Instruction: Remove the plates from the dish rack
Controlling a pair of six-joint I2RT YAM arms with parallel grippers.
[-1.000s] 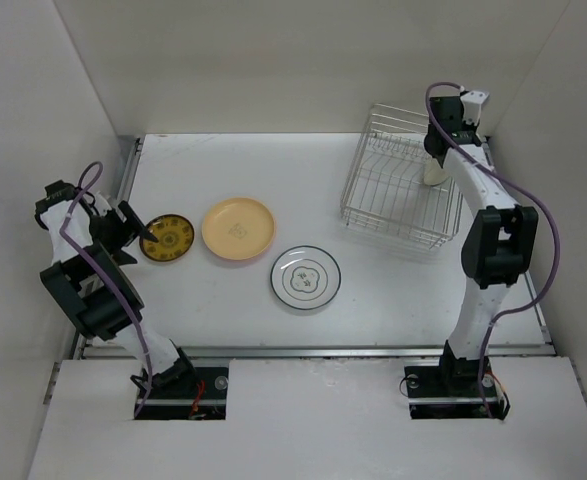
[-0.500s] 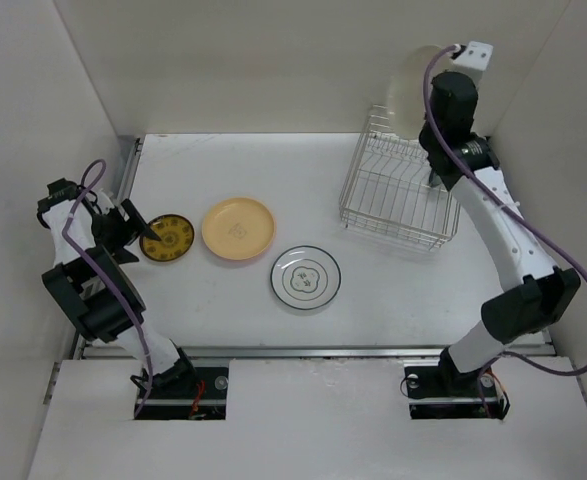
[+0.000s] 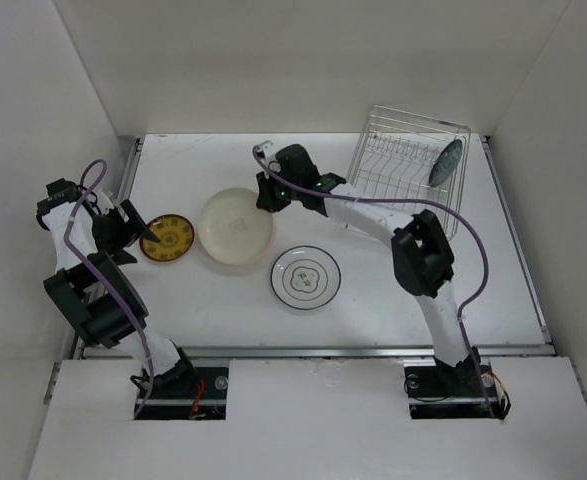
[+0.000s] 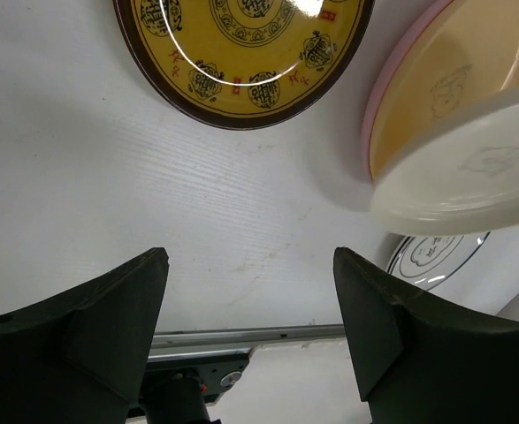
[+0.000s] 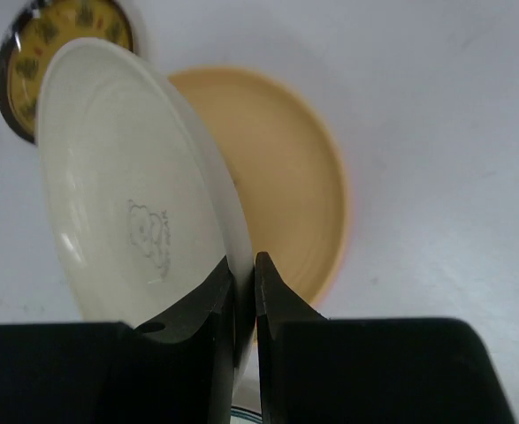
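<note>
My right gripper [image 3: 264, 189] [image 5: 244, 272] is shut on the rim of a cream plate [image 3: 235, 228] [image 5: 131, 199]. It holds the plate tilted just above the tan-yellow plate [image 5: 290, 168] [image 4: 431, 75] on the table. The silver wire dish rack [image 3: 398, 165] stands at the back right with a teal plate [image 3: 446, 162] upright in it. A mustard plate [image 3: 167, 238] [image 4: 241, 53] lies flat at the left. My left gripper [image 3: 136, 228] [image 4: 250, 305] hovers open beside it, holding nothing. A white plate with a thin dark rim [image 3: 306, 277] lies near the middle.
White walls close in the table at the back and on both sides. A metal rail [image 3: 313, 351] runs along the near edge. The right arm's links [image 3: 373, 215] stretch across the middle of the table, over the space between the rack and the plates.
The right arm has swung from above the rack leftward and down, carrying the cream plate over the tan-yellow plate. The teal plate now shows in the rack. The left arm has hardly moved.
</note>
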